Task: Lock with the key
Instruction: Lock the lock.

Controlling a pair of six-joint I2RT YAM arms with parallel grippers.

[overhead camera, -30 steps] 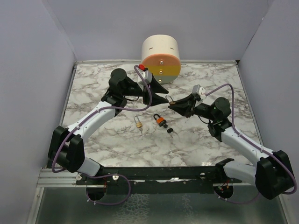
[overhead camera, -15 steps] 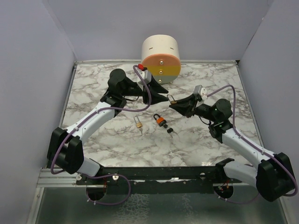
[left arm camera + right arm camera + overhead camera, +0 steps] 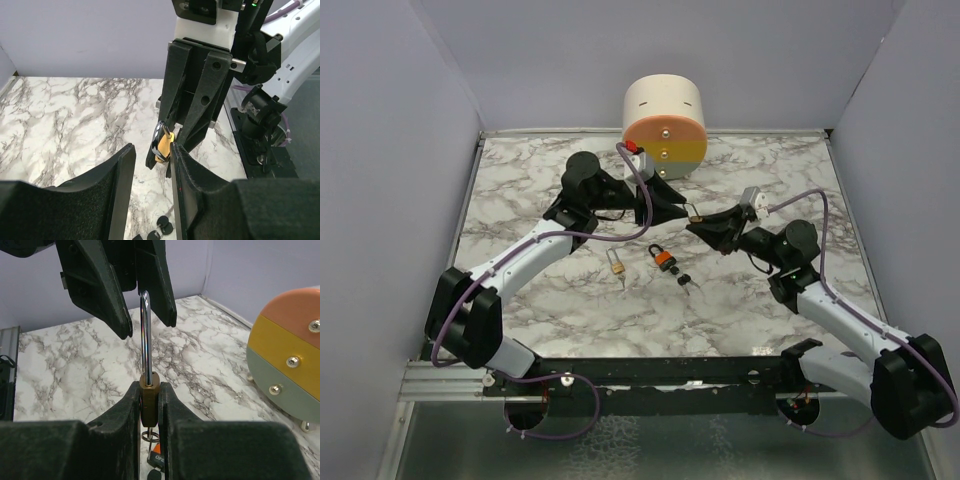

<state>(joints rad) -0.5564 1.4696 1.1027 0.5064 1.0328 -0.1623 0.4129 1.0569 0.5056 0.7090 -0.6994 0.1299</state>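
We see right claw [image 3: 150,390] clamped on brass padlock [image 3: 149,400], beyond orange padlock [image 3: 663,259], shackle [image 3: 145,330] pointing at left claw [image 3: 152,154]. Left claw fingers apart, flanking shackle. Key [image 3: 684,278] lies on worktop [image 3: 520,195] just right of orange padlock, nearer us, untouched. Second brass padlock [image 3: 617,264] left of orange padlock

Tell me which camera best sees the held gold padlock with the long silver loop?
Right wrist view: the brass padlock with a long silver shackle stands upright and centred. Left wrist view half hides it; top view shows a speck.
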